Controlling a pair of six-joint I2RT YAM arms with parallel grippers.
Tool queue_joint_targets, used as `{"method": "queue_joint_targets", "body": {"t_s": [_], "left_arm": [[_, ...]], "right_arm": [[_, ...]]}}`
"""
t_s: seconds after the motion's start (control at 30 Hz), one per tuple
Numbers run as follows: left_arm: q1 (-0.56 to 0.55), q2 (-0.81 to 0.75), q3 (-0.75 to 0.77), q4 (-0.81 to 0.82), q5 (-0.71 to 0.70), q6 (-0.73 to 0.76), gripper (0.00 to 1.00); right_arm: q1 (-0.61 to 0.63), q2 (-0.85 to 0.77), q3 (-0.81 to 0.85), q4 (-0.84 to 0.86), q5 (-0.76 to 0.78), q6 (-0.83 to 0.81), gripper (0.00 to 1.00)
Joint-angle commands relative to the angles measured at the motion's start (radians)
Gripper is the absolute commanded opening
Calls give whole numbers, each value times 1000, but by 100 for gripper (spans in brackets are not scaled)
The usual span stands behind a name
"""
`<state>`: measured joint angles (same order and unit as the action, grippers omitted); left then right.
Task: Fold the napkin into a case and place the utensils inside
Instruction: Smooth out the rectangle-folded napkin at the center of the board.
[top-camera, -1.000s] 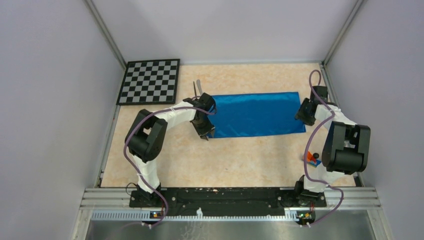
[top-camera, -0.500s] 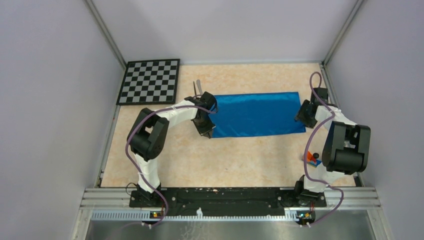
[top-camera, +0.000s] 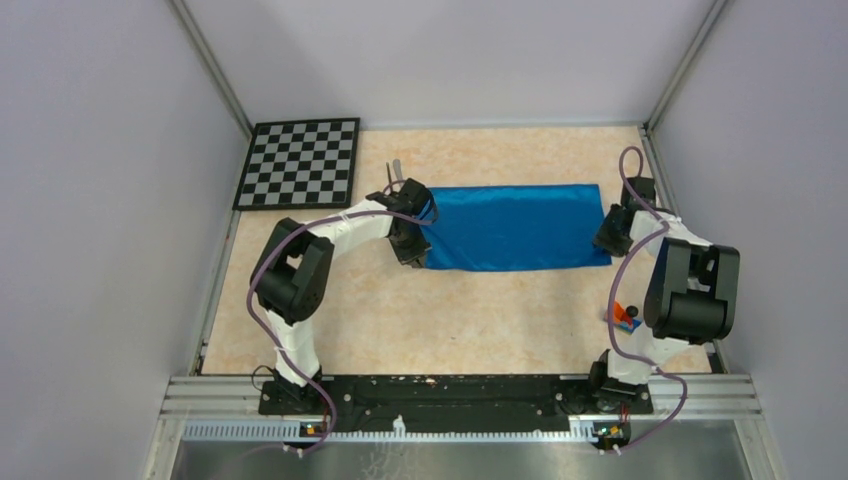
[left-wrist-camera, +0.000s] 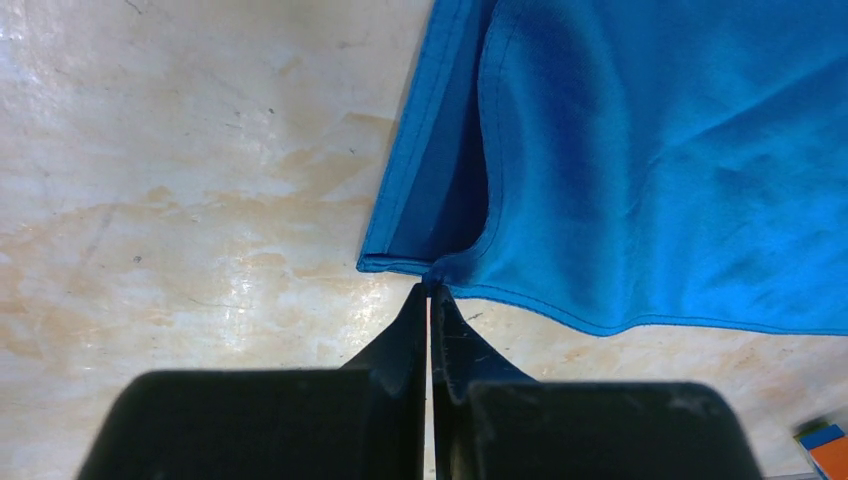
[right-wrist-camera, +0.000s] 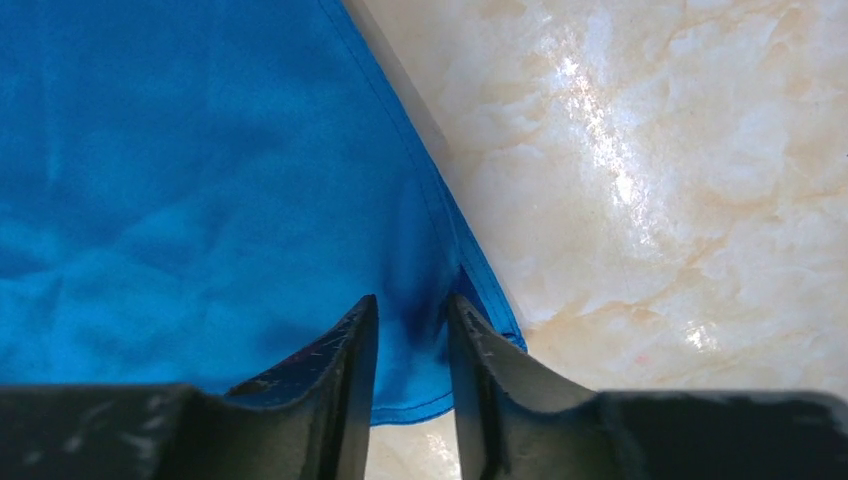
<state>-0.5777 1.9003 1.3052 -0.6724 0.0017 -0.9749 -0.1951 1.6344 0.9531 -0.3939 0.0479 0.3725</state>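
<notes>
On the table (top-camera: 470, 320): the napkin (top-camera: 510, 227) lies as a long bright blue rectangle across the far half, its long sides running left to right.
Napkin layers: the left wrist view shows two layers at the near left corner (left-wrist-camera: 425, 268), the upper one curling back from the edge of the lower.
Left gripper (top-camera: 414, 250): jaws pressed together, tips touching that near left corner of the cloth (left-wrist-camera: 430, 292); whether any hem is pinched between them cannot be told.
Right gripper (top-camera: 608, 236): jaws a narrow gap apart (right-wrist-camera: 410, 310), down on the napkin's near right corner, blue cloth showing between the fingers with a dark crease in it.
Utensils: the dark fork (top-camera: 388, 181) and the pale knife (top-camera: 397, 166) lie close together on bare table just beyond the left gripper, off the cloth's left end.
Checkerboard (top-camera: 300, 163): flat in the far left corner, apart from the napkin.
Small orange and blue object (top-camera: 627, 319): on the table beside the right arm.
</notes>
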Motion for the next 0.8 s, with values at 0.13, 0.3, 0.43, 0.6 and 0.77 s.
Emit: {"method": "queue_joint_targets", "body": {"t_s": [0.13, 0.3, 0.43, 0.6, 0.77], "left_arm": [[-1, -72, 34, 26, -6, 47, 0], [11, -76, 49, 31, -25, 78, 0], [39, -64, 66, 33, -18, 115, 0], [61, -62, 68, 32, -18, 138, 0], [64, -63, 59, 36, -15, 143, 0]], "right_arm": [[-9, 25, 14, 24, -11, 5, 14], [-9, 6, 32, 24, -20, 2, 0], [-9, -10, 50, 20, -20, -1, 0], [-9, -18, 68, 25, -33, -4, 0], [-9, -8, 87, 24, -33, -2, 0]]}}
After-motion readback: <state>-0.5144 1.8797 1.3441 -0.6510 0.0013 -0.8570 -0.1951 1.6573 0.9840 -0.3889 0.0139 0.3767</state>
